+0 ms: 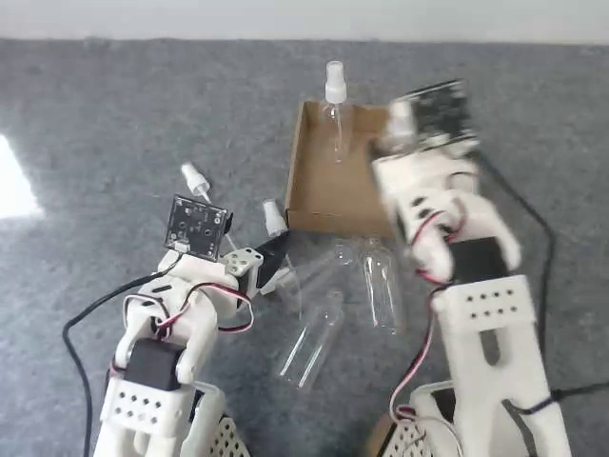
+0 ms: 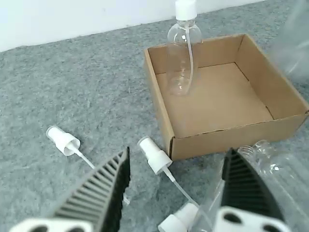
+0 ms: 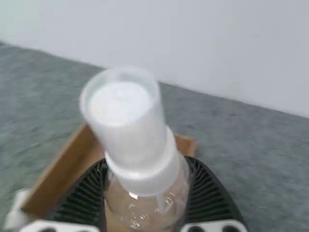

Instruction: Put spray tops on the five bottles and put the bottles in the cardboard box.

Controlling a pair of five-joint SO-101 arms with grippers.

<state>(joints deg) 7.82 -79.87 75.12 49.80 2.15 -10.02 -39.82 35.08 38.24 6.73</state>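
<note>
The cardboard box (image 1: 328,195) (image 2: 217,104) lies open on the grey carpet. One capped bottle (image 1: 335,112) (image 2: 183,53) stands in its far corner. My right gripper (image 1: 407,143) (image 3: 145,203) is shut on a second bottle with a spray top (image 3: 133,140) (image 1: 400,119), held upright over the box's right side. My left gripper (image 1: 278,259) (image 2: 174,193) hangs open just in front of the box, above a loose spray top (image 2: 155,155) (image 1: 274,217). Another spray top (image 2: 63,140) (image 1: 195,179) lies further left. Uncapped bottles (image 1: 309,341) (image 1: 379,281) lie in front of the box.
A further white cap (image 2: 178,221) and a clear bottle (image 2: 273,166) lie close under my left gripper. Cables (image 1: 86,324) trail beside the arm bases. Open carpet (image 1: 114,114) spreads to the left of the box.
</note>
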